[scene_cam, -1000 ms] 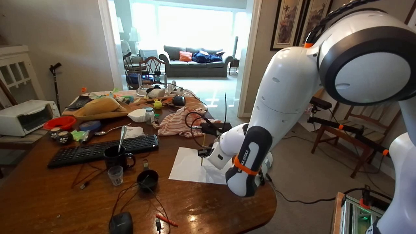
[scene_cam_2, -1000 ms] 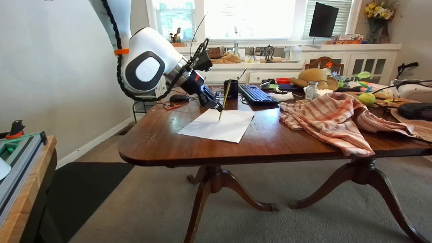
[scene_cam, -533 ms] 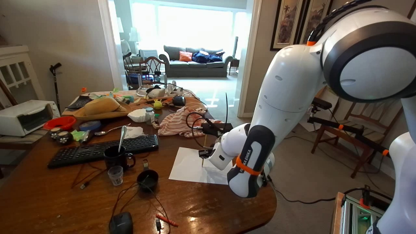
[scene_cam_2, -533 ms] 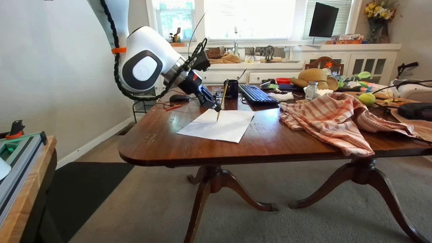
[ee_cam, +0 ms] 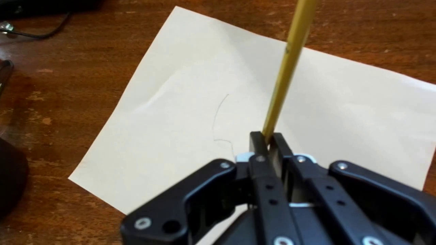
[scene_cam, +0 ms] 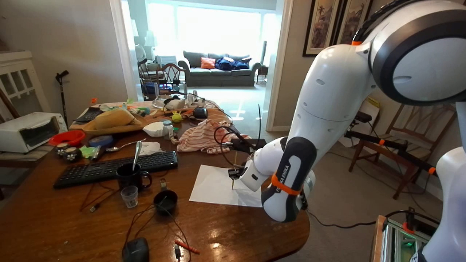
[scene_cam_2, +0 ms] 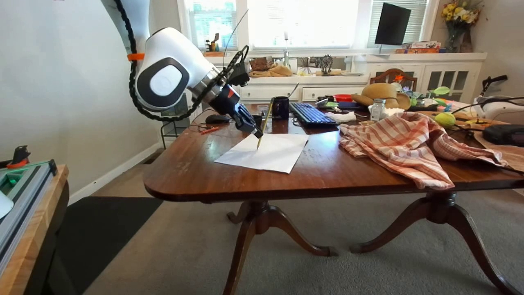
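Black and nearly closed, my hand grips a yellow pencil, tilted, its lower end down at the white paper. I see a thin curved line on it. The brown table spreads around, with a dark mug beside the keyboard and a crumpled striped cloth.

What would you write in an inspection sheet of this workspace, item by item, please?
Surface: wooden table, scuffed in places.
Things in use: yellow pencil, tilted, tip down over white paper bearing a faint line.
Clutter: keyboard, black mug, hat; striped cloth hangs over the table edge.
Tool: shut on the pencil.
Cables: thin cable on the table; arm cable sags in a loop.
Surroundings: sofa before a bright window, toaster oven beside the table.
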You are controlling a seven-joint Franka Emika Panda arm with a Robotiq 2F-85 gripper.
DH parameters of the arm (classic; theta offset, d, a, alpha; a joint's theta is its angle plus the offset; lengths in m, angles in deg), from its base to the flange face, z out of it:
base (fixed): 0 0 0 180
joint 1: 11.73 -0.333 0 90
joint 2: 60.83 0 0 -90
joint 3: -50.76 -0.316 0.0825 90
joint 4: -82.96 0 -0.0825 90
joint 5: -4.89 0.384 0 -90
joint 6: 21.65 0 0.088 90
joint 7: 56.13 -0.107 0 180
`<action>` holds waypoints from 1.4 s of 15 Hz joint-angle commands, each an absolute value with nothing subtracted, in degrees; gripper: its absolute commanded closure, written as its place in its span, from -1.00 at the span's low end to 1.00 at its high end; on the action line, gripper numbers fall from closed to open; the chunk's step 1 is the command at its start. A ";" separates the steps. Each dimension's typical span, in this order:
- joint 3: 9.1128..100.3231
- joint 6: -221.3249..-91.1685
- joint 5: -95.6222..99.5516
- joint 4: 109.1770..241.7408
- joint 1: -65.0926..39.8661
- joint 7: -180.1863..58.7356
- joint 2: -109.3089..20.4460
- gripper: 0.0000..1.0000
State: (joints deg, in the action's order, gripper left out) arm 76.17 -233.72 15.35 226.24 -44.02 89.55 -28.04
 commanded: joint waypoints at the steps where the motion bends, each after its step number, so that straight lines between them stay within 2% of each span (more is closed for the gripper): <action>1: 75.96 -231.17 16.81 229.08 -43.10 92.35 -30.28 0.96; 21: 78.58 -229.08 19.03 224.98 -41.12 94.13 -29.25 0.96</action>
State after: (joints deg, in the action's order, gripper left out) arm 78.46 -230.63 17.19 226.16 -40.34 92.50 -29.15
